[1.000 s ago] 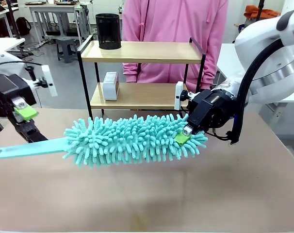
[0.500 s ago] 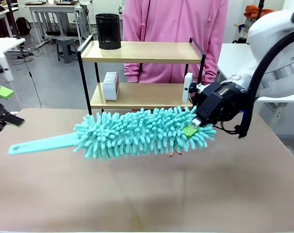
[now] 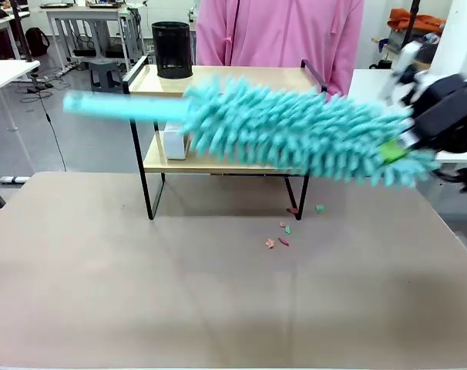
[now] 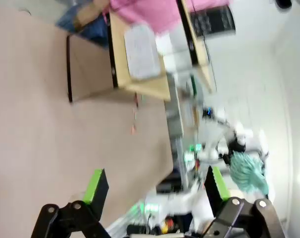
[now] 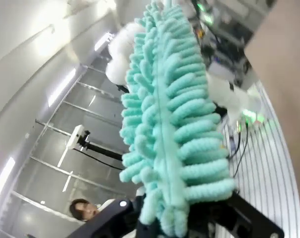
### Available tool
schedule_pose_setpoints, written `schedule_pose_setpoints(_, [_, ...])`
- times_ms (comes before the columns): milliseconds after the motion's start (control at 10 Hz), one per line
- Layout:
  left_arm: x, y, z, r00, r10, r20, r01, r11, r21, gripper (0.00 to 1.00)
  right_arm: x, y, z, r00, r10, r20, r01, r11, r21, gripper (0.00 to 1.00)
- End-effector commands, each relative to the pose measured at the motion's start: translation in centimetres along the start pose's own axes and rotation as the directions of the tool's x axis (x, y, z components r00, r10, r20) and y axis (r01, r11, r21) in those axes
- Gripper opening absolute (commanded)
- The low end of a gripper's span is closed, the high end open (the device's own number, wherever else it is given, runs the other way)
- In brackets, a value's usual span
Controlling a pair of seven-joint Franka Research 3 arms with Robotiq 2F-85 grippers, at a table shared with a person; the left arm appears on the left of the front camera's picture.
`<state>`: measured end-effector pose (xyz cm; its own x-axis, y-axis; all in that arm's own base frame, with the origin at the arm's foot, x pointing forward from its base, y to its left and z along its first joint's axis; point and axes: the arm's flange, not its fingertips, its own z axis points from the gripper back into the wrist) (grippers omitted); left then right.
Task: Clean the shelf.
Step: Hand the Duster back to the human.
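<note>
Scraps (image 3: 281, 235) of pink and green litter the tan tabletop (image 3: 218, 293) mid-frame, above them the right gripper (image 3: 393, 151) – blurred, clamped on the teal duster (image 3: 295, 131) – reaches in from the right edge across the shelf (image 3: 226, 116) at upper centre, while the left gripper (image 4: 155, 186) stands apart, holding nothing.

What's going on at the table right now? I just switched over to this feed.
The right gripper is shut on the fluffy end of a teal duster and holds it up in front of the shelf, handle pointing to the robot's left. The left gripper is open and holds nothing. A black mesh cup stands on the top board, a small white box on the lower one. A few scraps lie on the tan table. A person in pink stands behind the shelf.
</note>
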<state>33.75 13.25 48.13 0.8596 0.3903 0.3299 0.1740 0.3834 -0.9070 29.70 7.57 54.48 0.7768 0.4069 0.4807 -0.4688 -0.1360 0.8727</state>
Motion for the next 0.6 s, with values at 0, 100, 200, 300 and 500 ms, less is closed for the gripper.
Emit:
schedule_pose_setpoints(0, [-0.5, 0.1, -3.1, 0.997, 0.057, 0.06, -0.052, 0.996, -0.073, 1.0, -2.8, 2.9, 2.0, 0.956, 0.233, 0.18, -0.242, 0.97, 0.034, 0.0])
schedule_pose_setpoints(100, [0.0, 0.0, 0.0, 1.0, 0.0, 0.0, 0.0, 1.0, 0.0, 1.0, -4.4, 4.4, 4.2, 0.901, 0.274, 0.337, -0.287, 0.958, -0.013, 0.0])
schedule_pose_setpoints(200, [0.0, 0.0, 0.0, 1.0, 0.0, 0.0, 0.0, 1.0, 0.0, 1.0, -5.9, 5.3, 6.4, 0.818, 0.31, 0.484, -0.3, 0.949, -0.101, 0.0])
schedule_pose_setpoints(300, [0.0, 0.0, 0.0, 1.0, 0.0, 0.0, 0.0, 1.0, 0.0, 1.0, -7.6, 5.7, 8.4, 0.741, 0.316, 0.593, -0.293, 0.946, -0.137, 0.0])
schedule_pose_setpoints(500, [0.0, 0.0, 0.0, 1.0, 0.0, 0.0, 0.0, 1.0, 0.0, 1.0, -10.3, 4.5, 13.0, 0.598, 0.225, 0.77, -0.184, 0.973, -0.141, 0.0])
